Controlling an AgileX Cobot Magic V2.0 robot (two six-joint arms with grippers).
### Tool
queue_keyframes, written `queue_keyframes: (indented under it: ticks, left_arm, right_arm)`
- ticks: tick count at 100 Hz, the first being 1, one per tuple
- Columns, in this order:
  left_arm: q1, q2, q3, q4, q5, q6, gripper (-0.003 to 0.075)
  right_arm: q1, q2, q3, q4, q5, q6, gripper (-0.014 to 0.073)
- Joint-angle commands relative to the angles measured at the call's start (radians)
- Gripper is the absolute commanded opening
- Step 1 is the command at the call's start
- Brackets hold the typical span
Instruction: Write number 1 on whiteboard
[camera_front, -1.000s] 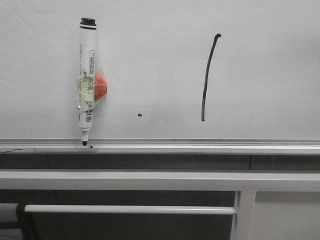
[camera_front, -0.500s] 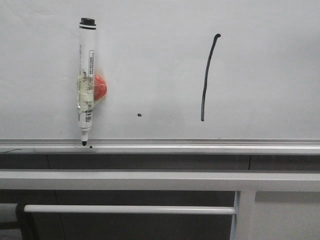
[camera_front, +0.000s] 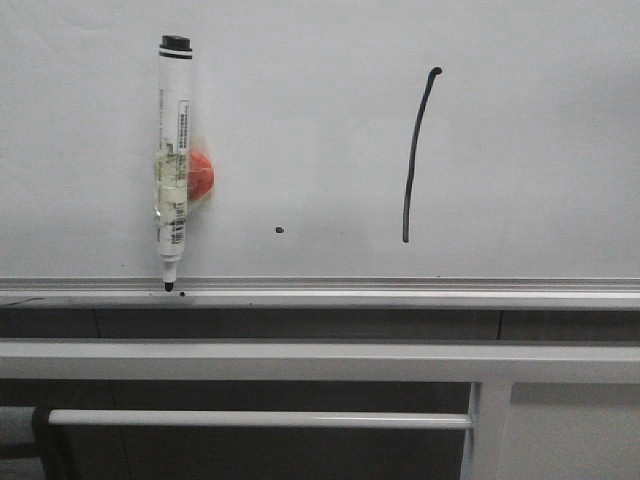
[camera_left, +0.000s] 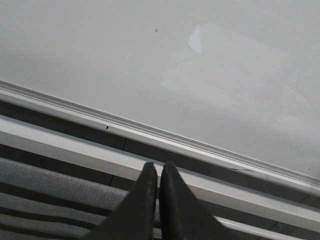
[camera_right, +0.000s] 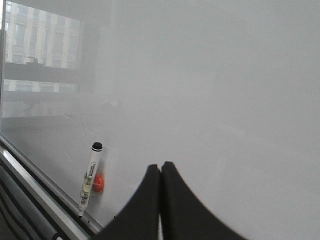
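The left gripper (camera_left: 159, 172) is clenched, its 2 dark fingers pressed tip to tip with nothing between them. It hangs in front of the grey metal bars (camera_left: 75, 150) that run below the whiteboard (camera_left: 125, 55), apart from the board's surface. The right gripper (camera_right: 160, 172) is likewise clenched on nothing, its 2 black fingers meeting along a thin seam, raised before the bare face of the board and clear of it.

In the right wrist view a marker pen (camera_right: 88, 178) shows near the board's lower edge, with a red magnet (camera_right: 99, 183) just beside its barrel.

From the front, the pen (camera_front: 173, 160) stands upright against the left part of the whiteboard (camera_front: 300, 130), black cap end at the top, tip down and touching the silver bottom rail (camera_front: 400, 293). The red magnet (camera_front: 202, 176) sits behind its middle, where yellowish tape wraps the barrel.

The number 1 (camera_front: 417, 150) is drawn on the right half of the board: a thin black, slightly curved vertical stroke with a small blob at its top end, its foot ending a little above the bottom rail. Between the pen and the stroke, low on the board, lies a small black dot (camera_front: 278, 230). Neither gripper appears in the front view.
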Motion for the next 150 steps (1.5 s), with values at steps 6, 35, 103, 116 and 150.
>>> queue_keyframes:
  ticks: [6, 35, 103, 116, 150]
  left_arm:
    - [0.001, -0.024, 0.007, 0.003, -0.061, -0.007, -0.002]
    - [0.001, -0.024, 0.007, 0.141, -0.092, 0.283, -0.002]
    - [0.001, -0.024, 0.007, 0.111, -0.089, 0.328, -0.002]
    - [0.001, -0.024, 0.007, 0.111, -0.092, 0.3, -0.002]
    - [0.001, -0.024, 0.007, 0.112, -0.092, 0.3, -0.002]
  right_arm:
    - [-0.005, 0.013, -0.023, 0.004, -0.063, -0.006, -0.0064]
    - [-0.005, 0.013, -0.023, 0.004, -0.063, -0.006, -0.0064]
    - [-0.005, 0.013, -0.023, 0.004, -0.063, -0.006, -0.0064]
    - [-0.005, 0.013, -0.023, 0.004, -0.063, -0.006, -0.0064]
    - [-0.005, 0.013, -0.023, 0.004, -0.063, -0.006, -0.0064]
